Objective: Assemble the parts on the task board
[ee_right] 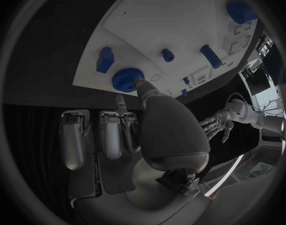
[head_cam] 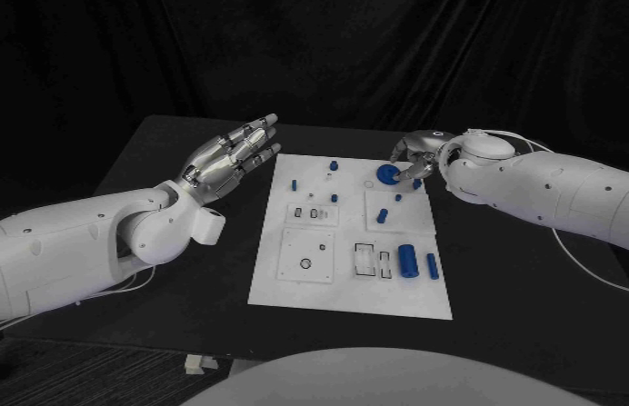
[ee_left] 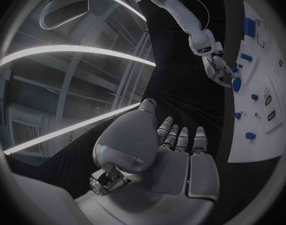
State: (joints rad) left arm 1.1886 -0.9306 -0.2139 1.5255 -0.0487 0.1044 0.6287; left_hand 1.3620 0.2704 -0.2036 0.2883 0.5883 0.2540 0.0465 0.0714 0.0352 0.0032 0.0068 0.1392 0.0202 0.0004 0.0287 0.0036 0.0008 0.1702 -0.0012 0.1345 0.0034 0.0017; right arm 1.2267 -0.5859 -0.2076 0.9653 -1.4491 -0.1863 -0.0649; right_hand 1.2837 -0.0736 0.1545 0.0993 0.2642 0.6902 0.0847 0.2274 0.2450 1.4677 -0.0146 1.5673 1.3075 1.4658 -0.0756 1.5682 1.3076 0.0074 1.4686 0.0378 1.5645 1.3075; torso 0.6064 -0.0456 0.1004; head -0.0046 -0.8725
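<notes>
The white task board [head_cam: 344, 290] lies mid-table with several small blue parts on it. My right hand [head_cam: 420, 156] is over the board's far right corner; its thumb and a finger pinch a round blue toothed disc [head_cam: 388, 175], also seen in the right wrist view [ee_right: 126, 79] and the left wrist view [ee_left: 237, 84]. I cannot tell whether the disc touches the board. My left hand [head_cam: 236, 158] hovers open, fingers spread, beside the board's far left corner, holding nothing.
Two blue cylinders [head_cam: 408, 261] [head_cam: 432, 266] lie at the board's near right. Small blue pegs [head_cam: 333, 165] [head_cam: 382, 214] stand further back. Rectangular recesses [head_cam: 365, 259] and a ring [head_cam: 305, 263] mark the near half. Black table [head_cam: 184, 270] surrounds the board.
</notes>
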